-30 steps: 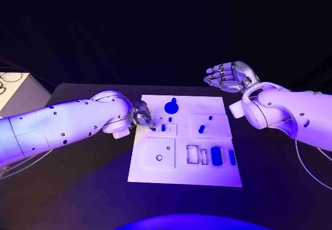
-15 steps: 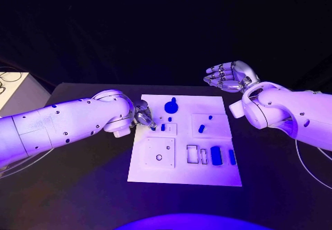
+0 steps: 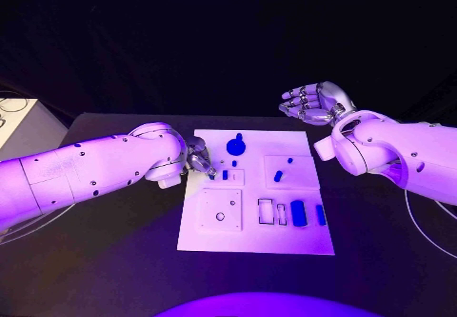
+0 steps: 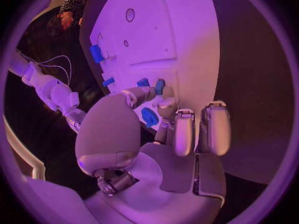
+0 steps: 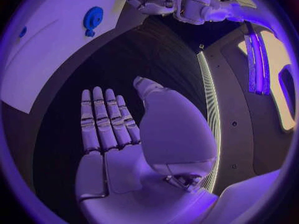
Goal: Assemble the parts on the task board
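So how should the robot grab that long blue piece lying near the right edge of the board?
Probably pinch the long blue piece across its narrow sides at mid-length, coming straight down from above. It lies flat on the board, with the white frame close beside it, so only a top pinch looks workable.

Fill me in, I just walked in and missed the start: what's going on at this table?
A two-armed robot is assembling small blue parts on a white task board. Its left hand is down at the board's left edge, fingertips pinching a small blue part by a small square plate. The right hand is raised off the board beyond its far right corner, fingers apart, holding nothing. Other blue parts sit across the board, including a round one near the far edge.
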